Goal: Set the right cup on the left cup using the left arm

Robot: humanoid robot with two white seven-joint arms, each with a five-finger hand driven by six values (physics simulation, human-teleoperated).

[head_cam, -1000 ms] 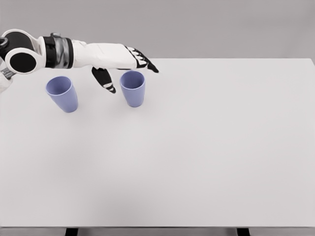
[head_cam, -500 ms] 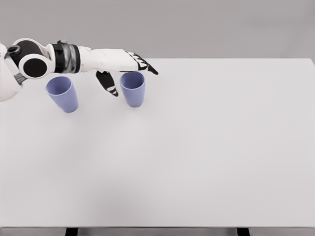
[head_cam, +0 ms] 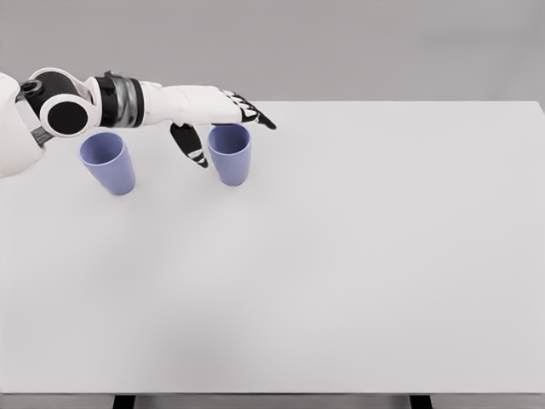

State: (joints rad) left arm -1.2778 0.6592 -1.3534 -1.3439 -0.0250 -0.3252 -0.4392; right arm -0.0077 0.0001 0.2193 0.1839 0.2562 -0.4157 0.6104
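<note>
Two purple cups stand upright on the white table (head_cam: 341,256). The left cup (head_cam: 108,162) is near the table's left edge. The right cup (head_cam: 230,153) stands a short way to its right. My left hand (head_cam: 226,128) reaches in from the left, above and just behind the right cup's rim. Its fingers (head_cam: 255,116) point right past the rim, and the thumb (head_cam: 191,146) hangs down on the cup's left side. The hand is open and holds nothing; whether the thumb touches the cup I cannot tell.
My left forearm (head_cam: 128,102) crosses above the left cup. The table's far edge runs just behind the cups.
The left arm has shifted slightly right and lower toward the right cup. The thumb has come closer to the cup's left side. Both cups stay where they were.
</note>
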